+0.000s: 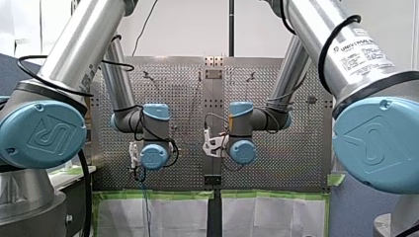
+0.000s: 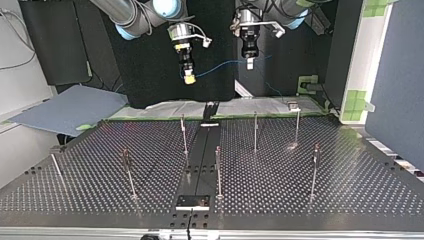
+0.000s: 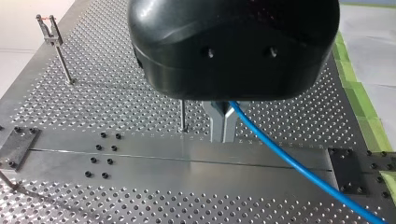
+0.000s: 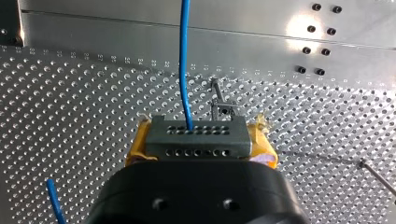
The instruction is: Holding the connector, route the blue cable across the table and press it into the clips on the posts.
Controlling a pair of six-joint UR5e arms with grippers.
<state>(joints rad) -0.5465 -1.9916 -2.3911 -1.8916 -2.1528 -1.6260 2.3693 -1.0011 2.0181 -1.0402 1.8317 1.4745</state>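
My right gripper (image 4: 196,140) is shut on the grey connector (image 4: 196,142), its yellow pads (image 4: 136,144) on either side. The blue cable (image 4: 184,60) leaves the connector and runs ahead over the plate. My left gripper (image 3: 222,136) has its metal fingers shut on the blue cable (image 3: 299,165), which trails away to one side. In the top view both grippers hang high above the table's far edge, my right gripper (image 2: 189,76) at the left and my left gripper (image 2: 249,62) at the right, with the cable (image 2: 225,64) slung between them. Thin posts with clips (image 2: 255,131) stand on the table.
Several more posts (image 2: 128,172) rise from the perforated table (image 2: 310,200), split by a plain centre strip (image 2: 200,160). One post (image 4: 220,103) stands just ahead of the connector and another (image 3: 182,116) beside my left fingers. Green-taped sheets (image 1: 163,210) lie past the table's edge.
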